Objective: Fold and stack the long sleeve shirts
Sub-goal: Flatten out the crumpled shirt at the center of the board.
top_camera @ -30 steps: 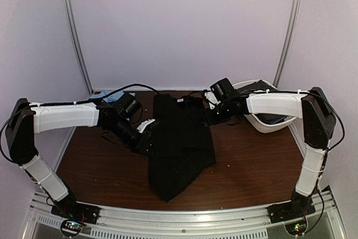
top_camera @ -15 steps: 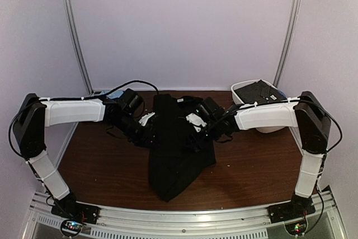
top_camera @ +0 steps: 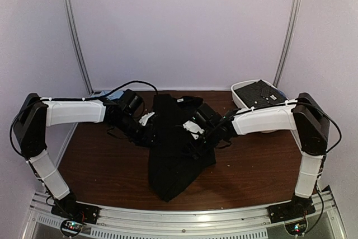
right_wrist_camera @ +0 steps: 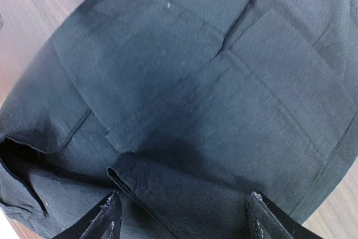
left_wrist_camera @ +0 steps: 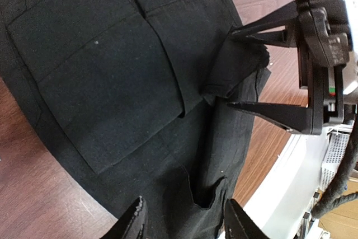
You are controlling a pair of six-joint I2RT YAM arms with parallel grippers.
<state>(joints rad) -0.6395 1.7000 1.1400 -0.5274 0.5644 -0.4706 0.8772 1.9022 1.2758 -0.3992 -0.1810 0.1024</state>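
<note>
The black shirt (top_camera: 178, 158) is lying rumpled lengthwise down the middle of the table (top_camera: 251, 166), seamed panels facing up and a small fold bunching near its right side. The right gripper (top_camera: 194, 138) is hovering with jaws spread either side of that fold; the left gripper (top_camera: 150, 131) is sitting at the shirt's left edge, jaws likewise parted. A second ago the right arm was hanging back by the white tub (top_camera: 254, 89); now it is reaching in over the shirt, which is lying as before.

Lilac walls (top_camera: 179, 32) (evenly lit) rose beyond the left gripper (top_camera: 154, 137) and right gripper (top_camera: 191, 141); a brown wooden table (top_camera: 100, 162) lay beneath.
</note>
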